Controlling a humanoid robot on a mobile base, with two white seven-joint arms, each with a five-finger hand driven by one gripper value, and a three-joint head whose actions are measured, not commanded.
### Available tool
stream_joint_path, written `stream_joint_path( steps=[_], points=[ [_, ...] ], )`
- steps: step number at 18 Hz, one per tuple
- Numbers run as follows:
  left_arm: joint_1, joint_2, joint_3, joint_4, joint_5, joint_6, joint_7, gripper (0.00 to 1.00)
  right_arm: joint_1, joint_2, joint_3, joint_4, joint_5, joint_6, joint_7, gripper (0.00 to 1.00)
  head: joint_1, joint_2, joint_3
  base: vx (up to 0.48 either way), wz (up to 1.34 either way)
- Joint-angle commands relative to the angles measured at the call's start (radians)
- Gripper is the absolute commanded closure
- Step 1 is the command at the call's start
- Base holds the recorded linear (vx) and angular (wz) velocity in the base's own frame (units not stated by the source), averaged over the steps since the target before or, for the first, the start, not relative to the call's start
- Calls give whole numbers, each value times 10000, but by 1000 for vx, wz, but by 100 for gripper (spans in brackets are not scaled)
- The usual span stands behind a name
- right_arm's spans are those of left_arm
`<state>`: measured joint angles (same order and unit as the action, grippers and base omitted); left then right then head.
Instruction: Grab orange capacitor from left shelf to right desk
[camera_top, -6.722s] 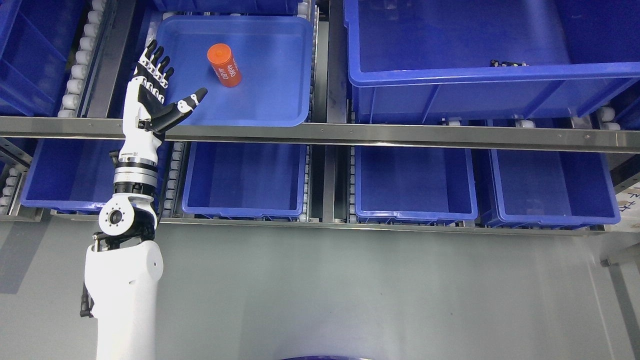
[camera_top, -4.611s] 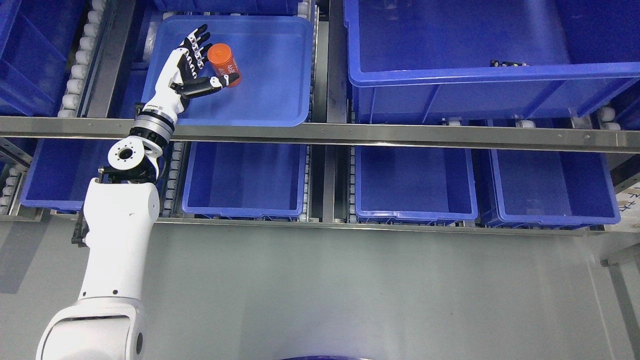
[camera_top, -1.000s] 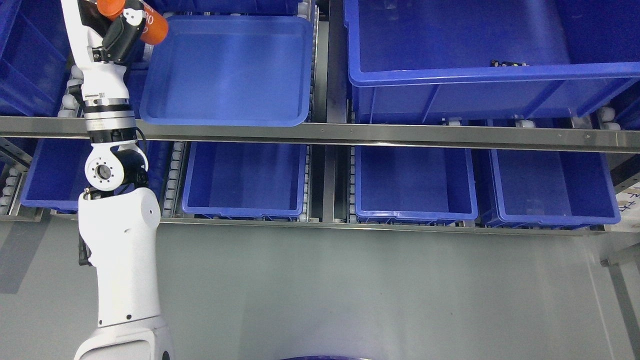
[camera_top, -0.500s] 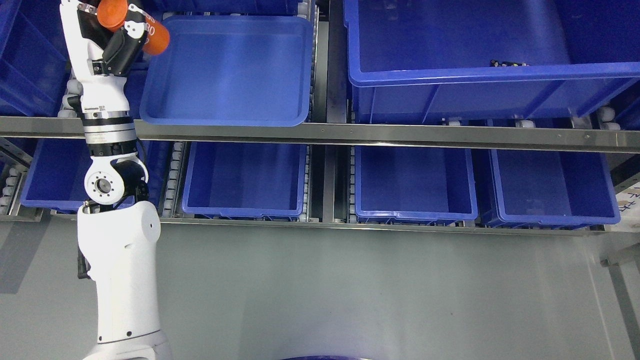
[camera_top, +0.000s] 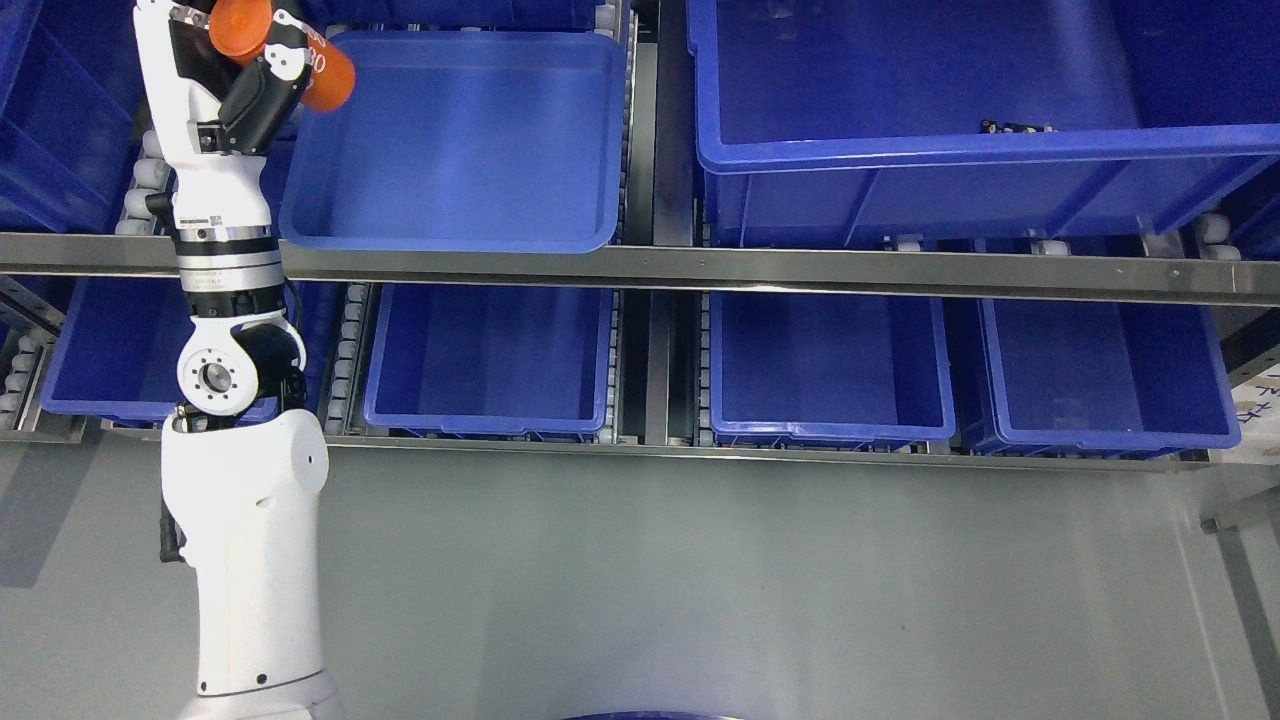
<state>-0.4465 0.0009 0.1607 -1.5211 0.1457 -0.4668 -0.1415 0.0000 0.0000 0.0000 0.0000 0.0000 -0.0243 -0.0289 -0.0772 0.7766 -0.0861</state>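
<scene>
The orange capacitor (camera_top: 285, 55) is held in the left hand (camera_top: 235, 85), whose fingers are closed around it, above the far left corner of the shallow blue tray (camera_top: 450, 215). The steel shelf rail (camera_top: 700, 265) is crossed by the forearm, and open grey floor (camera_top: 750, 570) is seen on the near side. The capacitor's long axis is tilted, with the round cap to the far left and the other end to the right. One capacitor, one tray and four lower bins (camera_top: 830, 420) are counted.
</scene>
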Motion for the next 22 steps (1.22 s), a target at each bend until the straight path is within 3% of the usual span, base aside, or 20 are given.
stream_joint_path(
  steps=[1,22],
  points=[
    [108,166,-196,-236,0,4,4,100,199,-175,-123,-175,31,13,-2,0,0,0,0,0,0],
    [308,166,-273,-67,0,-42,-73,99,199,-175,-123,-175,31,13,-2,0,0,0,0,0,0]
  ],
)
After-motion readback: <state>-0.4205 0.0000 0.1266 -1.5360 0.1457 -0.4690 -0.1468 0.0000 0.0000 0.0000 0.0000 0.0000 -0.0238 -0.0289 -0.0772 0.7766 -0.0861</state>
